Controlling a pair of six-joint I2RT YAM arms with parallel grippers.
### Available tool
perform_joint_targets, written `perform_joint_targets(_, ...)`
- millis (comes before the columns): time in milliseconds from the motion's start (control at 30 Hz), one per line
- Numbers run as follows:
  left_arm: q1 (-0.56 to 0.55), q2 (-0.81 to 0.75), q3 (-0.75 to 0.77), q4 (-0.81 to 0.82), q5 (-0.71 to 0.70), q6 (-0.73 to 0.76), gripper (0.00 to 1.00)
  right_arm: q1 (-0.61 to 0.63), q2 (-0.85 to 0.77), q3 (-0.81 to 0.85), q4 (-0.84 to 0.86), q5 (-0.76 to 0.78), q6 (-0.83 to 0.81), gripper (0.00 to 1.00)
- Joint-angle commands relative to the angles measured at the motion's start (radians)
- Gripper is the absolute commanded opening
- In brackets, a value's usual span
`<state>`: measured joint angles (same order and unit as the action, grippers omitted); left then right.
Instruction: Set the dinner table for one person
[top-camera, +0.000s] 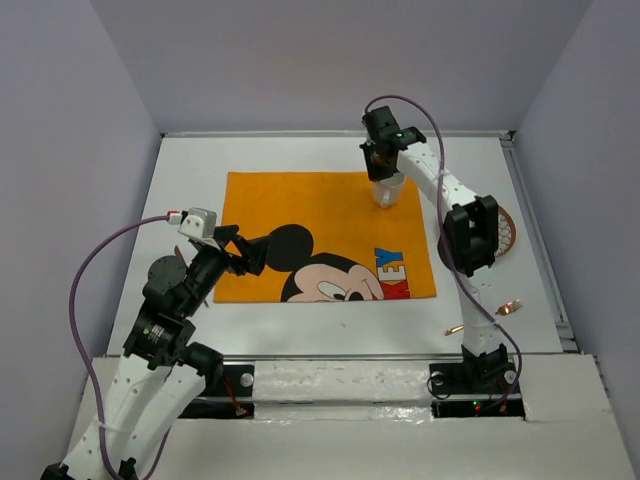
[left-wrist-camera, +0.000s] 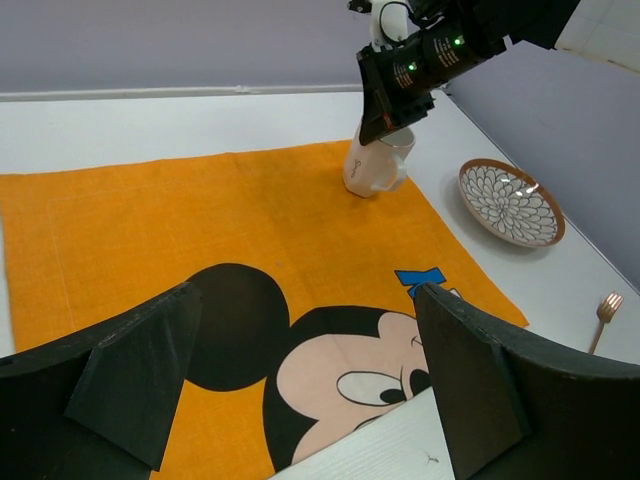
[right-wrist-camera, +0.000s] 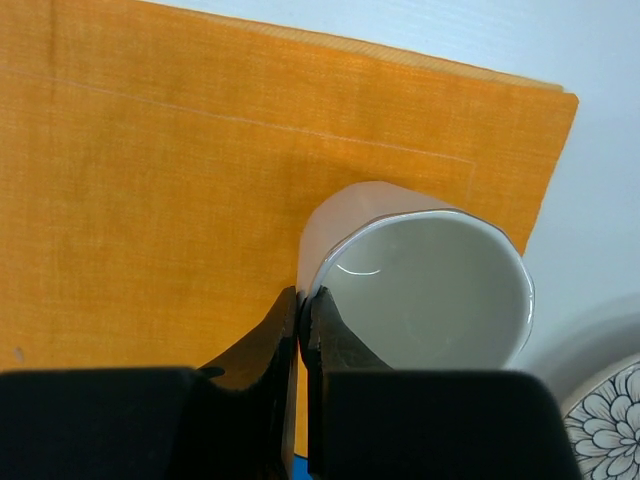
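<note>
Plainly, the tabletop (top-camera: 190, 170) is judged stiff, heavy and fixed, so no part of it is to be gripped; it spans the whole top view beneath everything, the arm bases at its 6 o'clock edge, and its smooth white face would probably let crockery slide; the orange mat (top-camera: 300, 215) is laid flat at its middle, soft and likely to ruck if dragged; the plate (left-wrist-camera: 512, 202) is set on bare tabletop near the mat's 3 o'clock edge, judged brittle; the mug (right-wrist-camera: 420, 290) is found at the mat's 1 o'clock corner, seemingly tilted, judged hard and slippery, best taken by its rim wall; the right hand (right-wrist-camera: 303, 310) is pinched on that rim, one finger inside, one outside; the left hand (left-wrist-camera: 300, 380) is held apart over the mat's 8 o'clock side, nothing between; the fork (left-wrist-camera: 603, 310) is seen off the mat at 4 o'clock, judged light.
</note>
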<state>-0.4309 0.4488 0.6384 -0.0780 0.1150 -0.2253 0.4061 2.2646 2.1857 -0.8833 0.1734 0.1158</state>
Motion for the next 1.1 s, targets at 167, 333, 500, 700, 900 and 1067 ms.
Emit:
perform_joint_targets(167, 0.0, -0.002, 0.006, 0.035, -0.006, 0.014, 0.99, 0.014, -0.072, 0.06, 0.024, 0.083, 0.021, 0.71)
perform_joint_targets(333, 0.0, -0.015, 0.006, 0.032, -0.009, 0.014, 0.99, 0.001, -0.262, -0.077, 0.113, 0.107, 0.106, 0.87)
perform_joint_targets(500, -0.005, -0.045, 0.006, 0.024, -0.015, 0.014, 0.99, -0.174, -0.764, -0.752, 0.477, 0.008, 0.367, 0.83)
perform_joint_targets(700, -0.038, -0.064, 0.007, 0.014, -0.041, 0.014, 0.99, -0.603, -1.151, -1.332, 0.659, -0.084, 0.6, 0.69)
perform_joint_targets(900, -0.066, -0.073, 0.009, 0.012, -0.058, 0.014, 0.99, -0.78, -1.274, -1.538, 0.682, -0.003, 0.611, 0.71)
perform_joint_targets(1067, -0.072, -0.082, 0.007, 0.004, -0.064, 0.014, 0.99, -0.845, -1.13, -1.557, 0.747, -0.087, 0.633, 0.72)
